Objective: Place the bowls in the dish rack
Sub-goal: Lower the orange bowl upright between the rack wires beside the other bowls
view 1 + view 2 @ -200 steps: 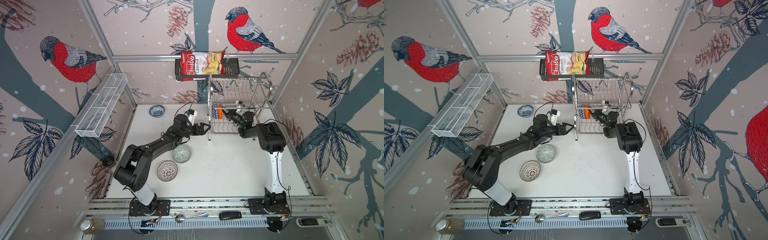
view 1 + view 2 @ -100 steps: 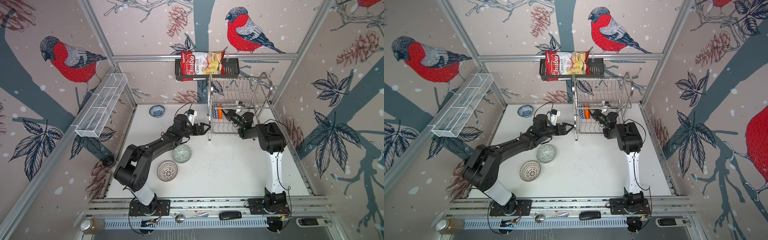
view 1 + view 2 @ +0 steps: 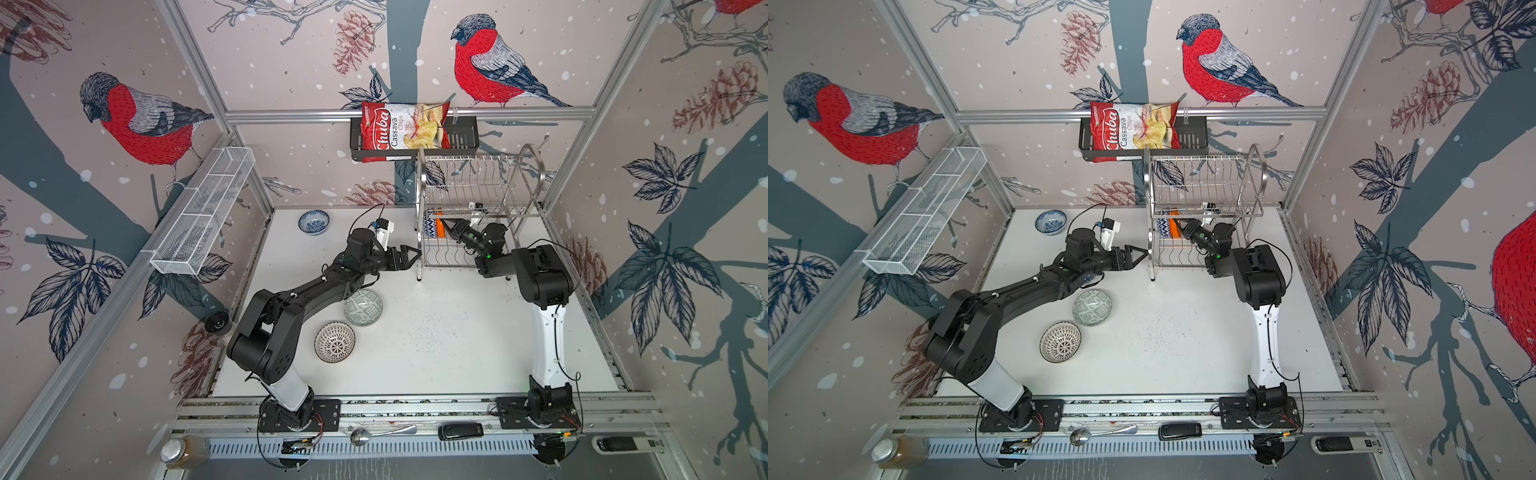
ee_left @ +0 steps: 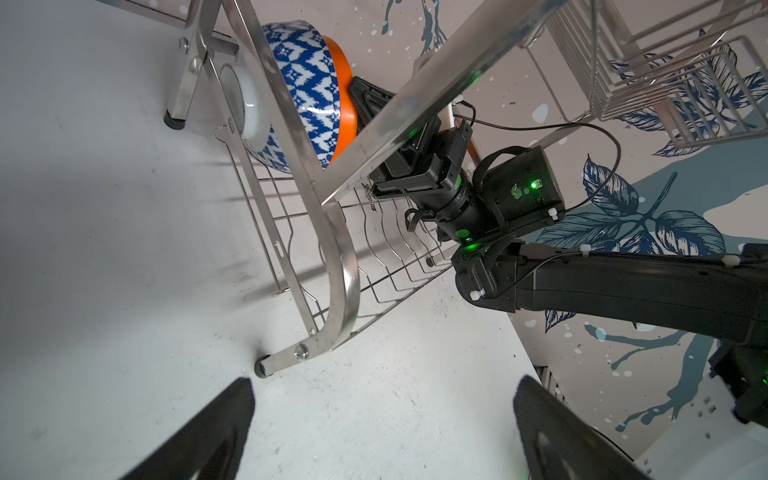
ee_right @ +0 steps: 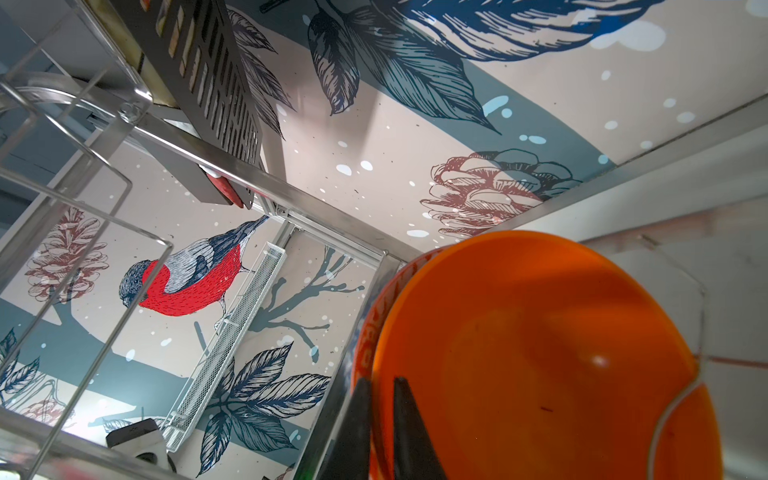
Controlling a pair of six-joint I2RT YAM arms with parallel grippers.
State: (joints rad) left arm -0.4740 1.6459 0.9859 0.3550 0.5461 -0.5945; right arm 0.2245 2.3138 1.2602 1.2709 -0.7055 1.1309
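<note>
Now | bowls [image 3: 363, 307]: six, two in rack [image 3: 420, 187], four on table [image 3: 457, 332] | left gripper [image 3: 413, 257] spread, empty | right gripper [image 5: 381, 384] pinching rim of orange bowl [image 5: 540, 353]

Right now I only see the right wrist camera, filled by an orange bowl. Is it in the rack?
Observer: Yes, the orange bowl stands on edge in the dish rack's lower tier, beside the blue triangle-patterned bowl.
Operator: How many bowls are not loaded?
Observer: Four: the grey-green bowl, the dotted bowl, the blue-floral bowl and one mostly hidden under the left arm.
Operator: And the left gripper?
Observer: The left gripper is open and empty, near the rack's front leg.
</note>
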